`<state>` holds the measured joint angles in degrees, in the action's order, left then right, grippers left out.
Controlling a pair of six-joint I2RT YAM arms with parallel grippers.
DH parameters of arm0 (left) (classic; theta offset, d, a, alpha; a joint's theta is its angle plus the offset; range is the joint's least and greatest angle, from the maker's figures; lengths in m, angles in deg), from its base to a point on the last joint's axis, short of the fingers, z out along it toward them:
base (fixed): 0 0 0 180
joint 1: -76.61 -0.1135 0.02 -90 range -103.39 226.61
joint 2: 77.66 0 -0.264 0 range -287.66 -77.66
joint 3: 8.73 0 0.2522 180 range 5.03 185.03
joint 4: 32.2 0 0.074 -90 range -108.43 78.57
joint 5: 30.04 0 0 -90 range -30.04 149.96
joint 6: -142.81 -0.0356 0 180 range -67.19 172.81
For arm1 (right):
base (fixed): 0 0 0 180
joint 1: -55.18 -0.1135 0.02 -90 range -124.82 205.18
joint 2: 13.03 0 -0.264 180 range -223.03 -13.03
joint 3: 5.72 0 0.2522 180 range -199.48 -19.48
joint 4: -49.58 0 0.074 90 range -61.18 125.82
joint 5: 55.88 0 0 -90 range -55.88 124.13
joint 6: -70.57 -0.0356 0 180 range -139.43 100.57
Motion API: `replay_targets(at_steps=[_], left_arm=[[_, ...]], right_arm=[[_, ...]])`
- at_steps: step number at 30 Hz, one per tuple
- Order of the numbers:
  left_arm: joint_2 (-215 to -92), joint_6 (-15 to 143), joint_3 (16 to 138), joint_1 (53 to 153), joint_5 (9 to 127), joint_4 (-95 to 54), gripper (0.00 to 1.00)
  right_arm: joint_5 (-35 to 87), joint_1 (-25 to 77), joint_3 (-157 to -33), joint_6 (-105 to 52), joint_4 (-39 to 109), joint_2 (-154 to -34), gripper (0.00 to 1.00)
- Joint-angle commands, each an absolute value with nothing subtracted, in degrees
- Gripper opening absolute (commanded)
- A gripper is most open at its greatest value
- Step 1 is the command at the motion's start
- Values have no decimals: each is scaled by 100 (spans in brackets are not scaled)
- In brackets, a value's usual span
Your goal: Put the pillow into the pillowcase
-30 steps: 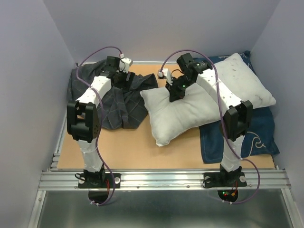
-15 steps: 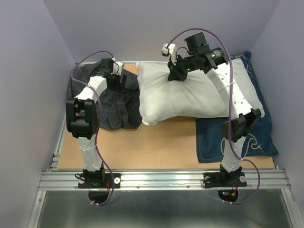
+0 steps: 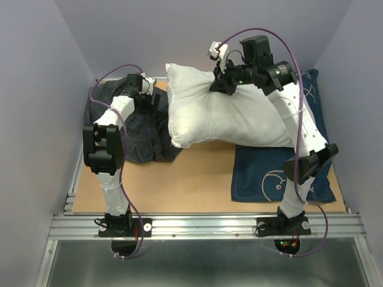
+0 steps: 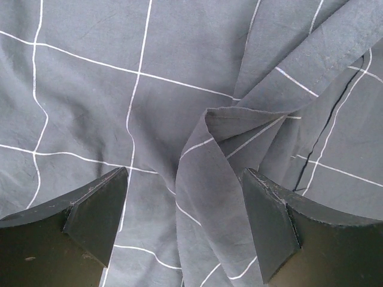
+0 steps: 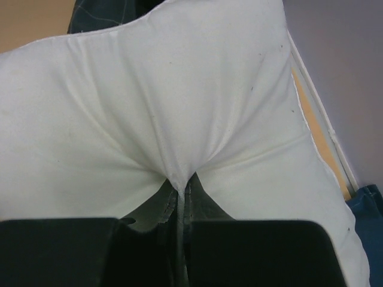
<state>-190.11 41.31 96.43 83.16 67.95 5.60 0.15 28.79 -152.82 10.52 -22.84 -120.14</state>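
Observation:
The white pillow (image 3: 227, 113) hangs lifted at the back of the table, pinched by a fold in the middle of its face by my right gripper (image 3: 220, 85). In the right wrist view the jaws are shut on a fold of the pillow (image 5: 167, 113), the gripper (image 5: 181, 200) low in the middle. The dark grey pillowcase (image 3: 140, 128) with thin light grid lines lies crumpled at the left. My left gripper (image 3: 147, 100) is open just above it. In the left wrist view a raised fold of the pillowcase (image 4: 209, 155) lies between the open fingers of the gripper (image 4: 182, 203).
A navy blue cloth with white drawings (image 3: 272, 173) lies flat at the right, under the pillow's right end. The brown table board (image 3: 179, 185) shows in front. Grey walls close in left, back and right.
My right gripper has lifted the pillow up and back toward the rear wall and leftward, baring more of the blue cloth. My left gripper moved slightly left over the pillowcase, then stayed.

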Motion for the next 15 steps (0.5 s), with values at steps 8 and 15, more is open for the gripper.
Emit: replay_targets(at_steps=[8, 15], left_arm=[[-18876, 4174, 10162, 8241, 6954, 705, 88], [-18885, 4174, 10330, 8197, 6971, 714, 88]], right_arm=[[837, 3864, -13698, 2082, -1340, -10813, 1], [1013, 4613, -14568, 2258, -1375, -10725, 1]])
